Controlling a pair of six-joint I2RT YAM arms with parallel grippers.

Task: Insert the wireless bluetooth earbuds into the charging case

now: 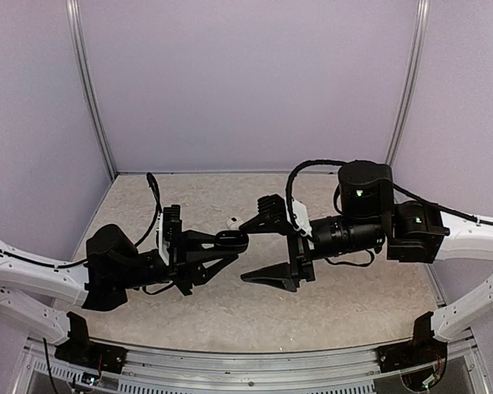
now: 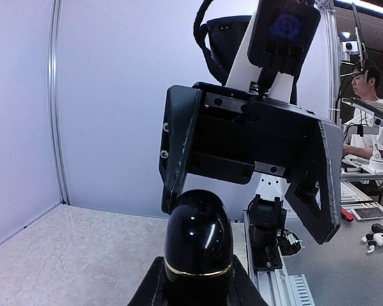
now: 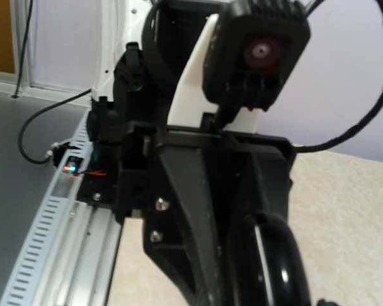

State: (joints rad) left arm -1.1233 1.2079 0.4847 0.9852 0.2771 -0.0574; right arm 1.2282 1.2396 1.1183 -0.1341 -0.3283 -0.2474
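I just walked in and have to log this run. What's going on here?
The left gripper holds a glossy black charging case between its fingers, above the table. The case looks closed along its gold band. The right gripper faces it with jaws wide open, one finger close to the case's top, gripping nothing. No earbud shows clearly in either gripper.

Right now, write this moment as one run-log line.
left fingers: shut on black charging case | right fingers: open, beside case top | case: closed
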